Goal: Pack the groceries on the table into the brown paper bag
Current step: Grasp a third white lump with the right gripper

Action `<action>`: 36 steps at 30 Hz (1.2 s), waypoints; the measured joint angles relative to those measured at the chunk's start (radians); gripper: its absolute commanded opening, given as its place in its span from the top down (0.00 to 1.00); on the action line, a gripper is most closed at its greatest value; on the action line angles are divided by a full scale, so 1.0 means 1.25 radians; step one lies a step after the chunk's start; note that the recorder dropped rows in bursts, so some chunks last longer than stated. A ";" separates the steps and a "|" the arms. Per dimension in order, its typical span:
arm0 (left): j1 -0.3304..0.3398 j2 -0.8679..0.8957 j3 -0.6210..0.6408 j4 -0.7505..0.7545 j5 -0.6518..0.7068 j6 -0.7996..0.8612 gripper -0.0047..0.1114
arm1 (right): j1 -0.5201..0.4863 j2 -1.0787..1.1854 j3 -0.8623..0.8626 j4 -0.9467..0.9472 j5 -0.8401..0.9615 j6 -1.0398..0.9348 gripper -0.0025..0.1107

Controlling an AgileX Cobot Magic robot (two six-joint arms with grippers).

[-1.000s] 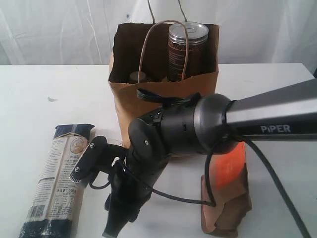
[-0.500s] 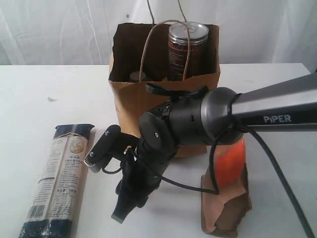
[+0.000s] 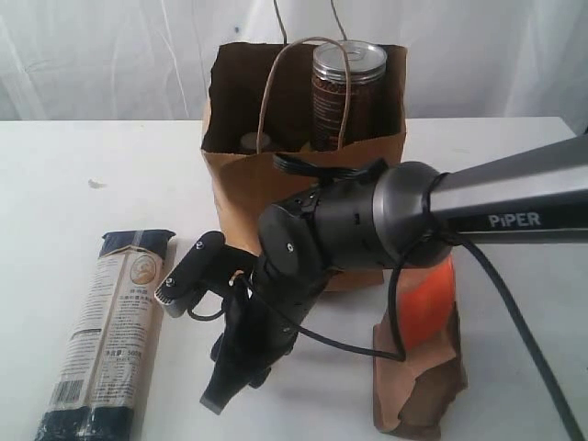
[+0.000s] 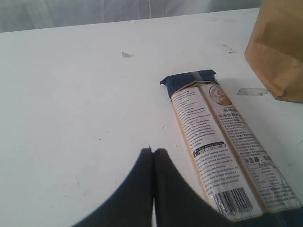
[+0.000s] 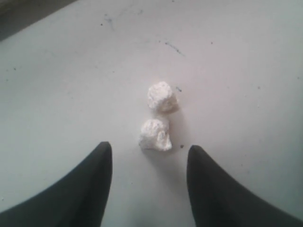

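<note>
The brown paper bag (image 3: 303, 179) stands upright at the back middle of the table (image 3: 73, 175). A silver-topped tin (image 3: 348, 87) rises out of it, and a second, duller lid (image 3: 254, 141) shows low inside. The dark-blue pasta packet (image 3: 106, 331) lies flat at the front left, also in the left wrist view (image 4: 222, 142). The brown pouch with the orange label (image 3: 424, 354) stands at the front right. My right gripper (image 3: 204, 335) is open and empty in front of the bag, between packet and pouch. My left gripper (image 4: 152, 150) is shut and empty beside the packet. I see no white carton.
Two small white crumpled lumps (image 5: 156, 118) lie on the table just ahead of my right gripper (image 5: 149, 147). My right arm's dark wrist and cable (image 3: 331, 230) cover the bag's lower front. A bag corner (image 4: 279, 52) shows in the left wrist view.
My right arm shifted a little to the right a second ago, away from the pasta packet. In the last half second it barely moved. The groceries stayed put.
</note>
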 measured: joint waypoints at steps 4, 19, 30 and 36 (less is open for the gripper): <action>0.000 0.000 0.000 0.000 0.000 0.000 0.96 | 0.000 0.009 0.000 0.033 0.002 -0.006 0.57; 0.000 0.000 0.000 0.000 0.000 0.000 0.96 | 0.000 0.033 0.000 0.058 -0.009 -0.023 0.57; 0.000 0.000 0.000 0.000 0.000 0.000 0.96 | 0.000 0.033 0.000 0.059 -0.042 -0.021 0.57; 0.000 0.000 0.000 0.000 0.000 0.000 0.96 | 0.000 0.046 -0.001 0.059 -0.043 -0.009 0.57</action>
